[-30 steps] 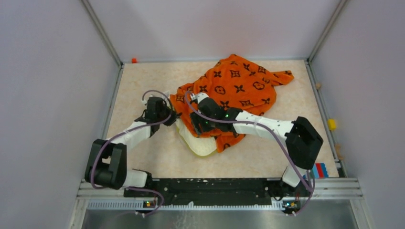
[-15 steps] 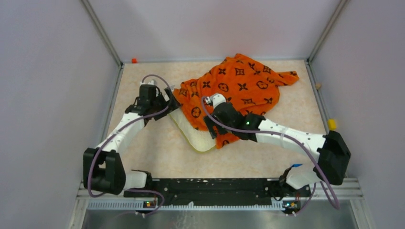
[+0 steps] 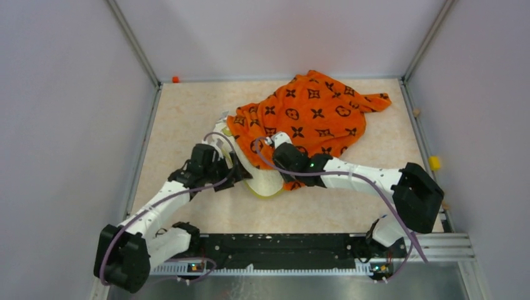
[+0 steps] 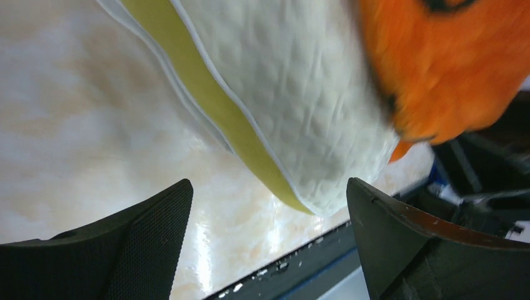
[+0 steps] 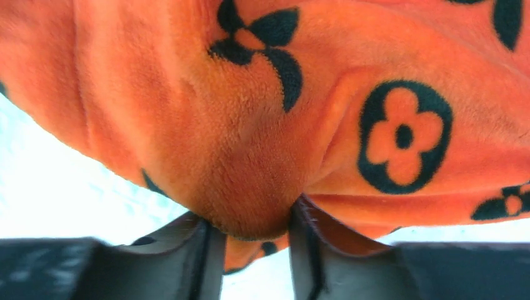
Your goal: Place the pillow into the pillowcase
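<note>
I see pillow (image 3: 265,182) mostly covered by pillowcase (image 3: 315,109), near corner sticking out. Left claw (image 4: 267,187) wide, empty, poised at that corner. Right claw (image 5: 253,228) pinching pillowcase fold beside it. Risk: thin pinch slips, pillow drags out.

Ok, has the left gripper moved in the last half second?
Yes. In the top view the left gripper has pulled back towards the base rail and slightly right. Its jaws now stand open at the near corner of the pillow.
</note>
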### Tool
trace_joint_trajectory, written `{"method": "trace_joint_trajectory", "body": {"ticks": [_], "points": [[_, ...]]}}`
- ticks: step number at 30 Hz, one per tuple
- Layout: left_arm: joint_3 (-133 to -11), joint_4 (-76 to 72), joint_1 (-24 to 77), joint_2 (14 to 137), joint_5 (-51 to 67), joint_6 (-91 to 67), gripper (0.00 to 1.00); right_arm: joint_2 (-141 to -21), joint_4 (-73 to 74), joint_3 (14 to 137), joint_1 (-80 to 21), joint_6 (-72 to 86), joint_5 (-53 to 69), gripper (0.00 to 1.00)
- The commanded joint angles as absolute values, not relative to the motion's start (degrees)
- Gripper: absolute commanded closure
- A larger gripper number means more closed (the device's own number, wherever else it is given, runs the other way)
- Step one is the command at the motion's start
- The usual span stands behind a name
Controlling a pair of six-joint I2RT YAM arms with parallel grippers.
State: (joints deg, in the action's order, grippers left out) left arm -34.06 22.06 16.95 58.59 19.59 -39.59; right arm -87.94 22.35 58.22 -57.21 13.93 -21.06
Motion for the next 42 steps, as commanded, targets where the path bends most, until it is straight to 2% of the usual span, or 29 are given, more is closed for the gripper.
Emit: {"method": "trace_joint_trajectory", "body": {"ticks": [1,4,5,7,10,11,12,15,20,26,28,31,33,36,37,39,42], "points": [[-28.35,5.98,25.94,60.09,20.05,-49.44,0.03,-87.46,19.18,61.98,-56.91,16.21,-24.84,0.75],[-22.83,-7.90,27.58,62.92,18.03,-55.32,0.06,-87.59,20.01,62.89,-56.87,17.38,-24.29,1.00],[-21.54,-11.46,27.56,64.24,17.40,-56.80,0.13,-87.70,20.64,63.91,-56.99,17.65,-23.24,1.00],[-20.50,-16.83,27.58,67.34,16.29,-58.70,0.36,-87.67,22.61,67.29,-57.68,19.15,-19.48,1.00],[-21.16,-24.86,27.89,72.99,16.66,-61.59,0.84,-87.98,23.00,74.50,-64.88,21.58,-14.22,1.00],[-21.89,-27.22,28.13,74.76,16.62,-62.74,0.96,-88.84,22.82,77.14,-67.72,22.29,-12.90,1.00],[-23.09,-28.63,28.61,76.09,16.61,-64.14,1.00,-89.71,22.72,79.57,-70.12,23.17,-11.96,1.00],[-25.80,-28.09,30.06,74.82,14.52,-65.16,1.00,-89.99,21.92,80.71,-71.32,26.37,-11.24,1.00],[-31.78,-14.85,31.77,67.96,11.27,-58.84,1.00,-85.09,23.36,81.41,-68.10,24.88,-14.53,1.00],[-42.60,-2.88,37.28,64.20,15.71,-52.46,1.00,-82.94,31.30,97.33,-67.91,22.35,-20.49,1.00],[-47.58,0.63,41.34,63.55,15.66,-50.93,0.96,-83.55,33.86,106.22,-67.87,20.93,-23.13,1.00],[-54.40,5.85,45.64,62.92,17.72,-51.19,0.82,-87.78,36.94,118.30,-67.50,17.59,-26.26,1.00],[-56.92,7.76,46.35,61.35,19.10,-52.92,0.73,-92.23,38.15,127.08,-64.40,16.72,-22.24,1.00],[-57.59,11.76,46.22,56.20,11.52,-55.17,0.45,-102.35,36.99,137.37,-57.71,18.00,-11.59,1.00],[-57.73,13.87,45.01,54.34,8.19,-55.64,0.32,-106.88,36.54,141.06,-56.27,18.20,-8.88,1.00],[-58.58,19.85,40.69,52.24,4.66,-55.26,0.21,-117.67,36.94,148.73,-53.00,20.56,-2.20,1.00],[-59.04,23.27,27.94,52.36,11.53,-53.13,0.03,-129.46,33.75,150.45,-50.06,24.53,5.51,1.00]]}}
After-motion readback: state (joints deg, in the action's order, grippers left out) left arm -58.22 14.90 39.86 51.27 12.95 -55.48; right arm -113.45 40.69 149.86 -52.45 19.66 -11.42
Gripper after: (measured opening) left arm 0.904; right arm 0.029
